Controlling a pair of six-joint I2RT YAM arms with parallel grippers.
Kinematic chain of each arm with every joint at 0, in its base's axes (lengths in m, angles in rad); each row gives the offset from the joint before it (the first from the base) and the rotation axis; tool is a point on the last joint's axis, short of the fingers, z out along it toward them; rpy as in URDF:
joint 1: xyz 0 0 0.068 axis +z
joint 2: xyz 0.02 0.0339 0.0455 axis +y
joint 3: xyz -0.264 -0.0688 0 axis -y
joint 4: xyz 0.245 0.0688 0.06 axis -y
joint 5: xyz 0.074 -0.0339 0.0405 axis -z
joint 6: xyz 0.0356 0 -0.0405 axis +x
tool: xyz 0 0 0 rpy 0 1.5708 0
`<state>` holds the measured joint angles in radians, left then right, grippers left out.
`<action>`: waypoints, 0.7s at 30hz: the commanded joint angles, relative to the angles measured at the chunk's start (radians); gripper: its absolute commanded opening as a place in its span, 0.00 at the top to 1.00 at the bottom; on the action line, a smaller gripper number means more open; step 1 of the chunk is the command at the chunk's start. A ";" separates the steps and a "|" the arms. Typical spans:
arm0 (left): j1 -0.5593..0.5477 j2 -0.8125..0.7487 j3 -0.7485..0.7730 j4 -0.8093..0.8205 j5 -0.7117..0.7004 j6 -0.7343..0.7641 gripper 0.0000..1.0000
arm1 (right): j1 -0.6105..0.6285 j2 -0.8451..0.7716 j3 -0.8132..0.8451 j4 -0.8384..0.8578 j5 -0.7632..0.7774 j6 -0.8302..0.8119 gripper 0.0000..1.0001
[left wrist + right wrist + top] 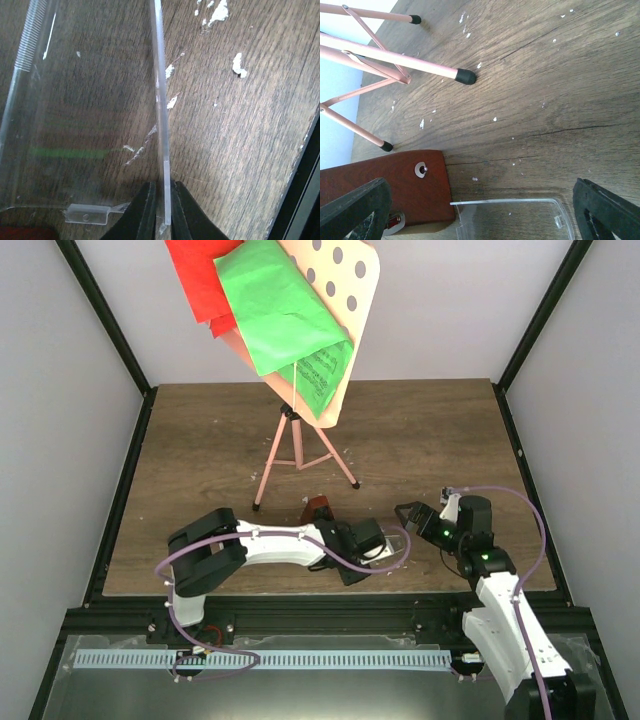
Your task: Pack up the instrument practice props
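Left wrist: my left gripper (164, 205) pinches the edge of the clear cover (75, 125), likely to refit it over the metronome (395, 185); right gripper (480, 207) hovers wide open.

Left fingers (142, 215) pinched nearly closed; right fingers (355, 210) spread wide.
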<state>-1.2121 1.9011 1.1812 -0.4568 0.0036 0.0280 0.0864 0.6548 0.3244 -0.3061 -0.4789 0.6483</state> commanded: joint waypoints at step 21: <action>0.005 -0.425 -0.077 0.170 0.168 -0.323 1.00 | -0.011 -0.158 0.394 -0.246 0.052 0.001 0.00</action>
<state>-1.2297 1.5475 1.1015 -0.3679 0.0605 -0.1745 0.0860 0.5213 0.6315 -0.5091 -0.3977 0.6445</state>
